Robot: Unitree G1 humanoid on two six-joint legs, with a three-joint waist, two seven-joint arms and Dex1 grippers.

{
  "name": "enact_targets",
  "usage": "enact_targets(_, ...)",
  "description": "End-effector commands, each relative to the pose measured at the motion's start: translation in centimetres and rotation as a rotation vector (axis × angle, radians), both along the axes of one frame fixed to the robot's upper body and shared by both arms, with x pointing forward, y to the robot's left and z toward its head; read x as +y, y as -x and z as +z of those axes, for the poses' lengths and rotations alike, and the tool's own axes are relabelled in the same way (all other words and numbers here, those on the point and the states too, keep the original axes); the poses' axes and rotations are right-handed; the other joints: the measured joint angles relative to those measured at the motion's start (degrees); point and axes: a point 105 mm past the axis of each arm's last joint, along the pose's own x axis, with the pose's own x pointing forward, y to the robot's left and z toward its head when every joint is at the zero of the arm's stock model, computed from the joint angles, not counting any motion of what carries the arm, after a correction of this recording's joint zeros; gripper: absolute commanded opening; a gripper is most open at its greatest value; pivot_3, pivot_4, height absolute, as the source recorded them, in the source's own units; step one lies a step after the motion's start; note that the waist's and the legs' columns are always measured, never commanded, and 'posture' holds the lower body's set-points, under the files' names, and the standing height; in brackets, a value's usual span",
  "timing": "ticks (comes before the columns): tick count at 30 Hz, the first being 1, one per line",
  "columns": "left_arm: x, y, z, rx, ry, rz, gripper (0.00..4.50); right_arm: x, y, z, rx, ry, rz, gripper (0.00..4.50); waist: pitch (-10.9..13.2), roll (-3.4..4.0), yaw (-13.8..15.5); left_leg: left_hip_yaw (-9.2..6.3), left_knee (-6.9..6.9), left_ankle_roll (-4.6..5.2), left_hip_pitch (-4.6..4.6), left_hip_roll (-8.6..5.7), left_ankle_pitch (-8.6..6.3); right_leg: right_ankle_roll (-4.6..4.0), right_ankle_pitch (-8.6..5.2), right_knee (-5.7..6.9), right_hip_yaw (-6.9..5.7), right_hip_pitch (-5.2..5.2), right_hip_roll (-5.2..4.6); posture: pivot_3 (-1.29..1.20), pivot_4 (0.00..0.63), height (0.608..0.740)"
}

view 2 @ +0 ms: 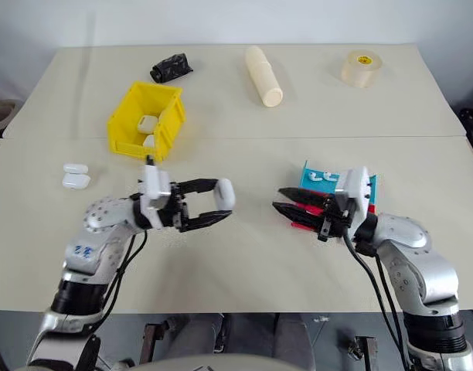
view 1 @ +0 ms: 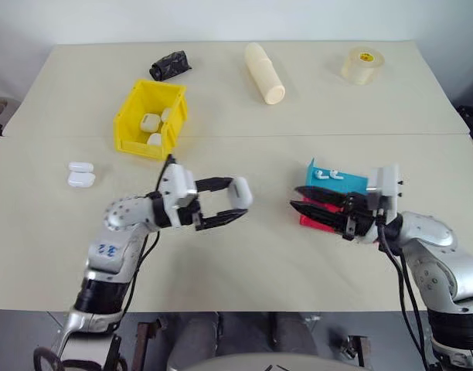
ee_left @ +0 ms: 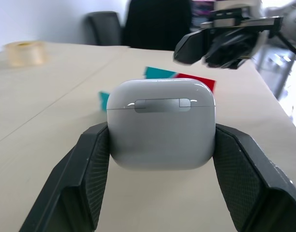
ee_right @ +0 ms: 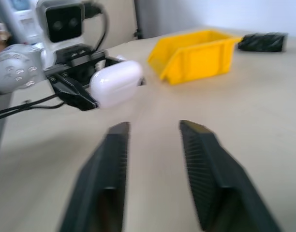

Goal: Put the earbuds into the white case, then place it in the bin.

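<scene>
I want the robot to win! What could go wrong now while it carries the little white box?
The white case is smooth and pinched only at its sides by the left gripper, held above the table, so it might slip out.

The bin already holds several cases, so this one could bounce off them.

Two earbuds lie on the blue tray close to the open right gripper, which might knock them.

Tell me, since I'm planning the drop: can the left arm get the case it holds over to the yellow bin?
Probably yes. The left gripper is shut on the closed white case, above the table; the yellow bin sits just beyond that arm, its top open, with bare tabletop between them.
</scene>
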Motion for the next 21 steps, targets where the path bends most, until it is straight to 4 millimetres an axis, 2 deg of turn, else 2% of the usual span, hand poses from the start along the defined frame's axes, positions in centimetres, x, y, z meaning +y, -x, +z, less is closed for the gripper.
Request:
enact_targets(1,3.0,0.4,0.6,-0.046,0.069,0.123,2.79,0.1,0.8,1.5,-0.116,-0.005,-0.033,3.00,0.00,-0.01,0.16,0.00,0.01,0.00,0.00,-0.03,0.00,0.00,0.00,-0.04,0.00,0.00,-0.01,0.00,0.150,0.740)
enact_targets(5,8.2,-0.3,0.3,-0.032,0.242,0.421,2.79,0.9,2.0,1.6,-0.225,-0.029,-0.006,4.37,0.00,0.00,0.50,-0.01,0.04,0.00,0.04,-0.04,0.00,0.00,0.00,-0.17,-0.01,0.06,-0.02,0.00,0.150,0.740)
enact_targets(6,9.4,-0.6,0.3,-0.020,0.290,0.506,2.79,0.9,2.1,1.5,-0.228,-0.034,-0.003,4.47,0.01,-0.01,0.55,-0.01,0.04,0.00,0.06,-0.06,0.00,0.00,0.00,-0.17,-0.01,0.08,-0.02,0.00,0.150,0.740)
enact_targets(9,11.2,-1.0,0.3,0.017,0.360,0.643,2.79,0.6,2.2,1.4,-0.232,-0.057,-0.017,4.47,-0.02,-0.07,0.52,-0.03,0.06,0.01,0.06,-0.11,-0.01,0.00,0.00,-0.17,0.00,0.12,-0.05,0.00,0.150,0.740)
enact_targets(14,14.3,-3.1,0.7,0.053,0.453,0.898,2.79,0.0,1.6,1.1,-0.235,-0.041,-0.074,4.47,-0.03,-0.07,0.50,-0.03,0.05,0.01,0.08,-0.09,0.00,0.00,0.00,-0.14,-0.01,0.11,-0.03,0.00,0.150,0.740)
enact_targets(16,14.5,-3.6,1.0,0.058,0.469,0.908,2.79,-0.1,1.4,0.9,-0.231,-0.033,-0.081,4.47,-0.04,-0.10,0.46,-0.03,0.04,0.01,0.10,-0.09,0.00,0.00,0.00,-0.13,0.00,0.11,-0.02,0.00,0.150,0.740)
enact_targets(21,14.1,-8.3,2.9,0.051,0.384,0.914,2.79,-0.1,1.1,0.5,-0.223,-0.020,-0.092,4.47,-0.04,-0.12,0.61,-0.03,0.06,-0.01,0.11,-0.20,0.01,0.00,0.00,-0.07,-0.02,0.11,-0.01,0.00,0.150,0.740)
